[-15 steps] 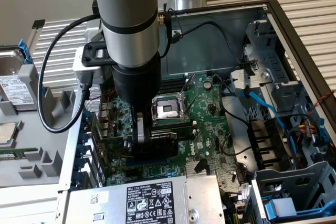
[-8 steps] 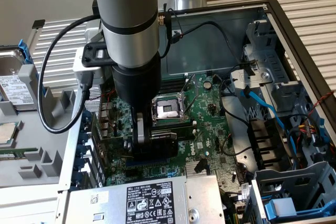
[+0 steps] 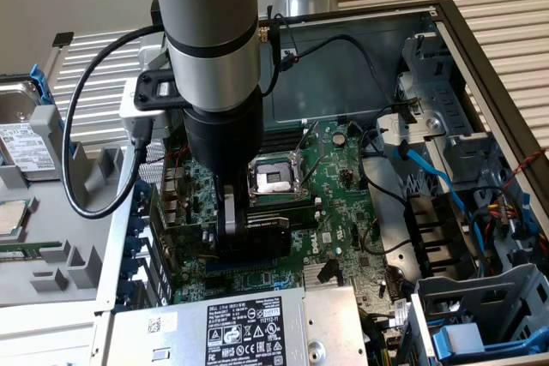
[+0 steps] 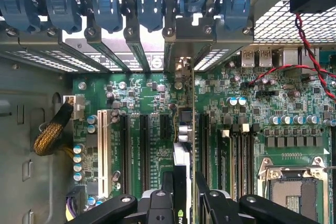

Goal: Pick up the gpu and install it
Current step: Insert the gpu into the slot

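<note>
My gripper (image 3: 238, 231) reaches down into the open computer case and is shut on the gpu (image 3: 273, 222), a flat black card held upright on its edge just above the green motherboard (image 3: 343, 212). In the wrist view the gpu (image 4: 181, 156) is seen edge-on between my two black fingers (image 4: 167, 190), with a small pale logo near the grip. It runs along a gap between the black expansion slots (image 4: 143, 145), and its far end meets the rear bracket openings (image 4: 181, 69). Whether its lower edge sits in a slot is hidden.
The bare CPU socket (image 3: 274, 179) lies just beyond the card. A grey power supply (image 3: 249, 327) borders the board at the front. Blue slot latches (image 4: 152, 9) line the rear wall. Blue cables (image 3: 429, 169) and drive cages (image 3: 480, 315) crowd the exterior view's right; a hard drive (image 3: 21, 143) lies outside the case at its left.
</note>
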Robot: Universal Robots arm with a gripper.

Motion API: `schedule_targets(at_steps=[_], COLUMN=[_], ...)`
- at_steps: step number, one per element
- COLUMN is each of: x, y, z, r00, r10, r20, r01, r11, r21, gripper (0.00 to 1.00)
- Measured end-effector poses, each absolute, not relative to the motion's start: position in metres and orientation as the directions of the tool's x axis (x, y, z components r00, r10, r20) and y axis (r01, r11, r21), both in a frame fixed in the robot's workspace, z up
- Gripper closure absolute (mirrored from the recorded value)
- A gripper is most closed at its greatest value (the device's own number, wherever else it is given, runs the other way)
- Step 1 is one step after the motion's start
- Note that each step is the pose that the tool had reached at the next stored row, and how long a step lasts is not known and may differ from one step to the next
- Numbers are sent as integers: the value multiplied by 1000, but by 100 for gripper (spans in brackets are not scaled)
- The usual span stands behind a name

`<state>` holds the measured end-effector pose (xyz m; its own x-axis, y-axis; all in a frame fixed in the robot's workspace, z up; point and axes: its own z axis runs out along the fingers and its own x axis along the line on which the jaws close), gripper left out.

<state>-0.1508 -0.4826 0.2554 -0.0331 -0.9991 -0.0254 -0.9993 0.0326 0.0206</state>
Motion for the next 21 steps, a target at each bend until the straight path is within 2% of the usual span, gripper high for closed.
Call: schedule_targets(at_steps=[21], x=[-151], y=[-483], z=[250], r00=[-33], r10=[-999], r20=[-26], r01=[-999], r11=[33], r21=[20], gripper=[73])
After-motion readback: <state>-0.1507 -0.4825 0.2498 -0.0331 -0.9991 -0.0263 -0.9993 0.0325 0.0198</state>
